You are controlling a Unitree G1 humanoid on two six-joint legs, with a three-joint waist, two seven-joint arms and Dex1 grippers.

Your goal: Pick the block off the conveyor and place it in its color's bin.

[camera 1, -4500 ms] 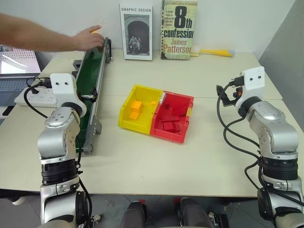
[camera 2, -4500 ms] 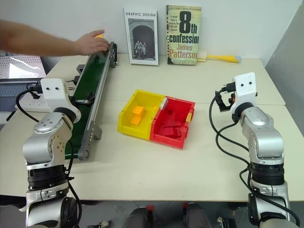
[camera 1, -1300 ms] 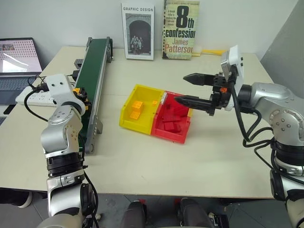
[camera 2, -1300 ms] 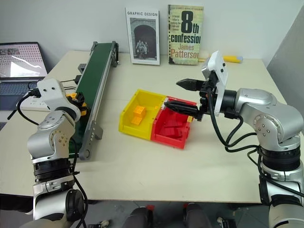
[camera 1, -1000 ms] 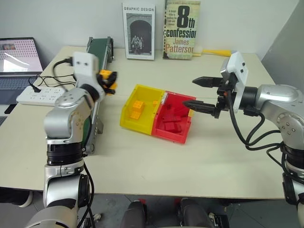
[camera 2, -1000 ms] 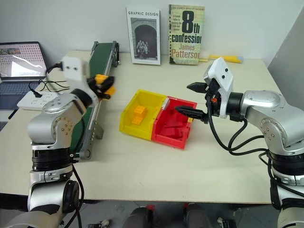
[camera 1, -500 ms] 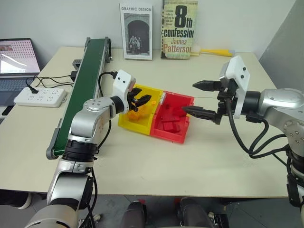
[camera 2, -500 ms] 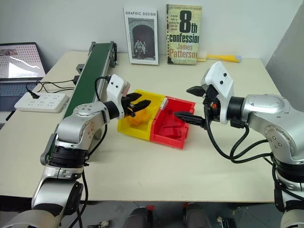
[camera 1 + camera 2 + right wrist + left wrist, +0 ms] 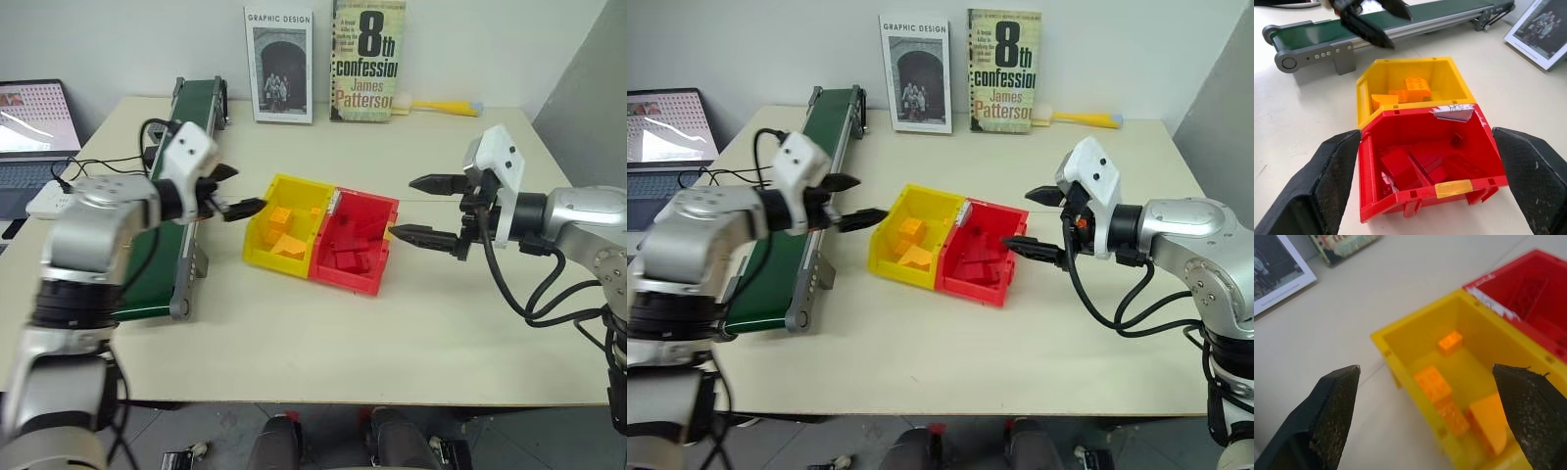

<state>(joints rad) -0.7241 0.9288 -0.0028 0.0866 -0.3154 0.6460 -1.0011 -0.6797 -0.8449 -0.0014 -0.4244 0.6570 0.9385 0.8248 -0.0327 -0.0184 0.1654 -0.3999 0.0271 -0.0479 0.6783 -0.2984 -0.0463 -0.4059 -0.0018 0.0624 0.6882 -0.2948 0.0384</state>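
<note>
Since the left tool [image 9: 235, 191] hangs wide open and empty just at the nine-o'clock side of the yellow bin [image 9: 257, 241], the drop looks done: several orange-yellow blocks [image 9: 288, 247] lie inside, and I cannot tell which is the new one. Further off, the right tool [image 9: 431, 209] gapes empty at three o'clock of the red tray [image 9: 384, 211], and the conveyor [image 9: 186, 117] carries nothing, so little seems left.

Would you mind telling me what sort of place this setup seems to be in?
Probably an office or lab bench set up for a sorting demo: a small dark green belt conveyor and joined yellow and red plastic bins share a beige table with an open laptop and two propped books.
</note>
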